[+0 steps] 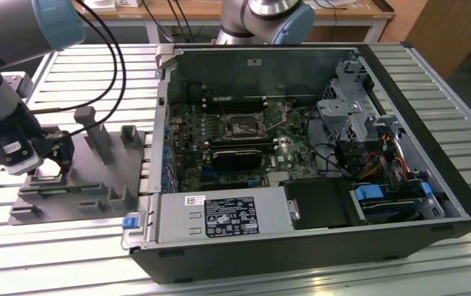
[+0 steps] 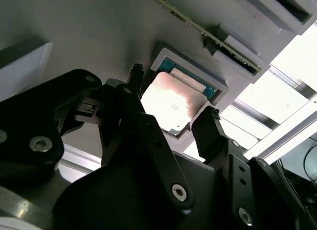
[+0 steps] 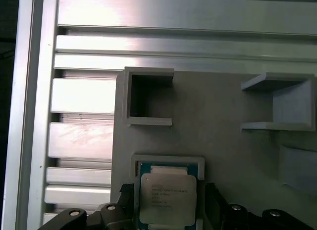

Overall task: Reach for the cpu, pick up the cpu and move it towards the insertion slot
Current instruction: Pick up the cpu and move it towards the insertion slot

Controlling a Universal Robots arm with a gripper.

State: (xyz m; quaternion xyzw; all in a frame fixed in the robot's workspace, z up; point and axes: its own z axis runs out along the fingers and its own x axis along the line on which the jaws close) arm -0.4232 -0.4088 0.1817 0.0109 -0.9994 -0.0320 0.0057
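Observation:
The cpu (image 3: 167, 198) is a flat square chip with a silvery top, lying in a shallow grey nest with a green rim showing around it. In the second wrist view the cpu (image 2: 173, 101) lies between two black fingertips. My gripper (image 3: 169, 202) is open and straddles the chip, one finger on each side with a narrow gap to each edge. In the exterior view my gripper (image 1: 50, 168) is low over the grey fixture plate (image 1: 79, 194) at that view's left. The insertion slot (image 1: 242, 126) is the square socket on the motherboard inside the open computer case.
Grey posts and blocks (image 1: 95, 132) stand on the fixture plate near the gripper. An open-sided grey block (image 3: 146, 98) stands just beyond the nest. The open computer case (image 1: 301, 253) lies on a slatted metal table (image 1: 38, 259). Another robot arm (image 1: 269, 18) stands behind the case.

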